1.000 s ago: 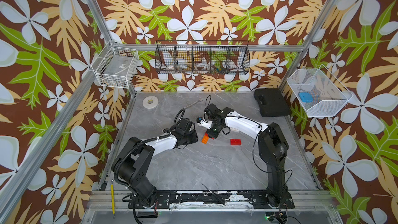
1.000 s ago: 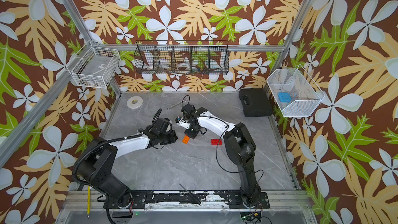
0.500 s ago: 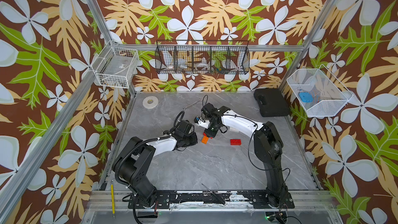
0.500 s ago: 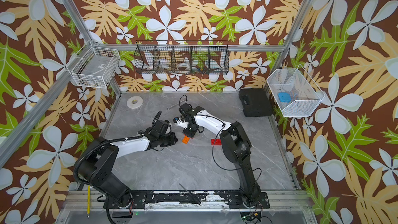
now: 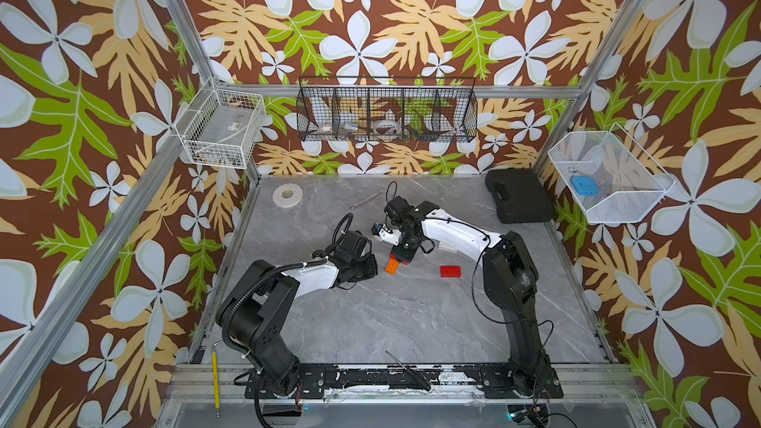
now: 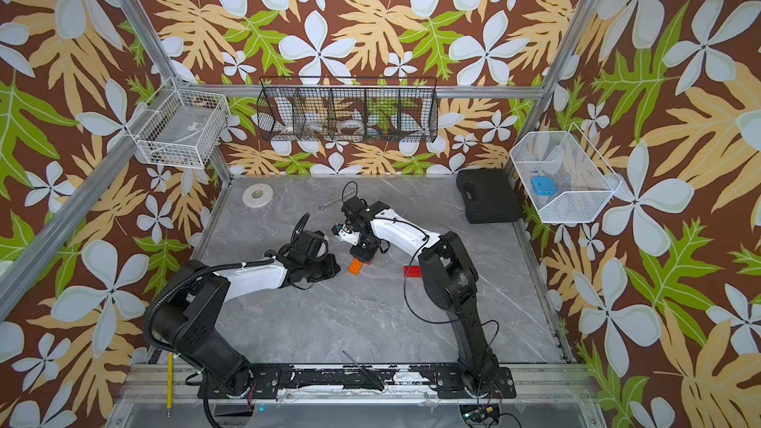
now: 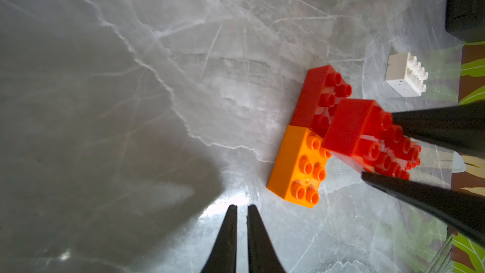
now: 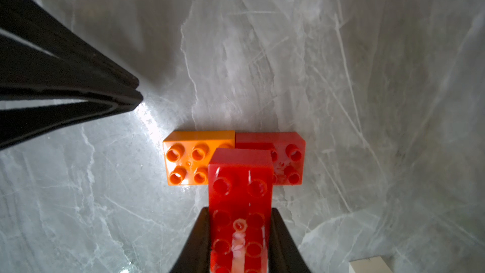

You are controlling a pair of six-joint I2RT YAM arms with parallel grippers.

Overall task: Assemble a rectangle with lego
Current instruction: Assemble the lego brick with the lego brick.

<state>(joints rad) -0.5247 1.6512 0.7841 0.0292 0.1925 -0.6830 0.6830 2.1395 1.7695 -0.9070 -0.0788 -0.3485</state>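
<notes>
the right gripper (image 8: 240, 211) is clamped on a red brick (image 8: 240, 179), held over the seam where the orange brick (image 8: 194, 158) touches a second red brick (image 8: 291, 158) on the counter (image 8: 367, 74); the left gripper (image 7: 242, 207), nearly closed on nothing, sits near the orange brick. only the left wrist view shows the white brick (image 7: 404, 74) whole, apart from the orange brick; the top views show a third red brick (image 5: 450, 271), well apart from it.

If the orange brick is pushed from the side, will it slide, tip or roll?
The orange brick lies flat, studs up, on the smooth table, so it would probably slide, not tip or roll. It looks like hard plastic: likely stiff and light. A red brick sits against its end, so both might shift.
</notes>
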